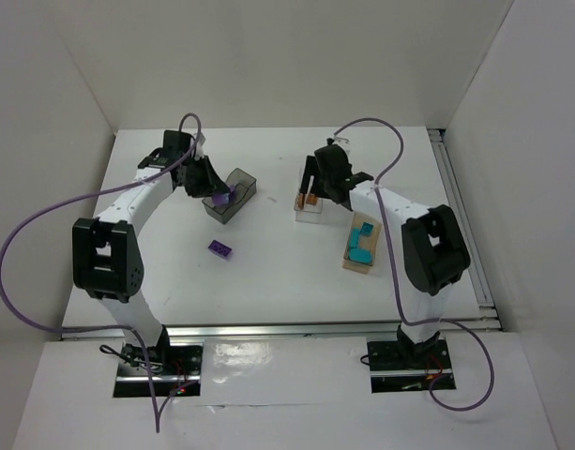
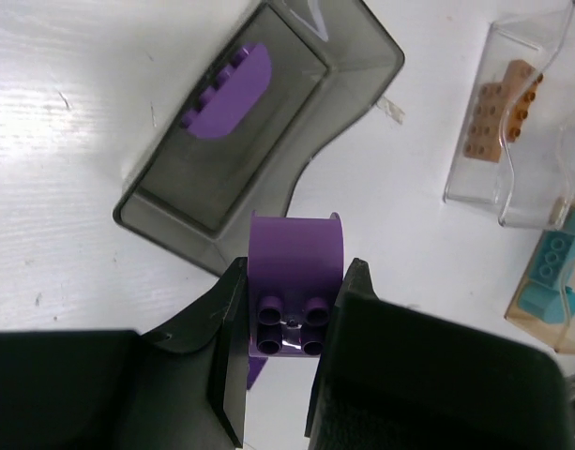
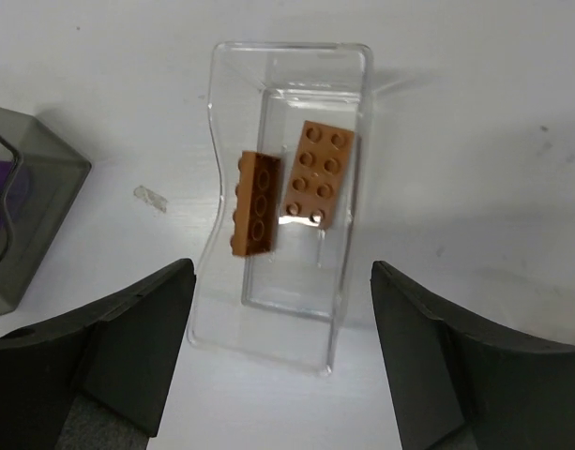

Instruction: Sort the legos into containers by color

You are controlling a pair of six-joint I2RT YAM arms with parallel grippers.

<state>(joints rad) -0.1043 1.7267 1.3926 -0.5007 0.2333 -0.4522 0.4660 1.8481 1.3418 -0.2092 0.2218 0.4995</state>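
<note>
I'm pinching a purple brick (image 2: 296,239) with the left gripper (image 2: 295,309) over the grey box (image 2: 362,89); rightward, the right gripper (image 3: 282,309) is gaping wide.

The left arm (image 1: 137,202) is angling toward one o'clock, the left gripper (image 2: 295,300) clamping a purple brick (image 2: 296,248) between its fingers. The right arm (image 1: 400,211) is angling toward eleven o'clock, the right gripper (image 3: 282,281) pointing down with jaws standing wide apart.
</note>
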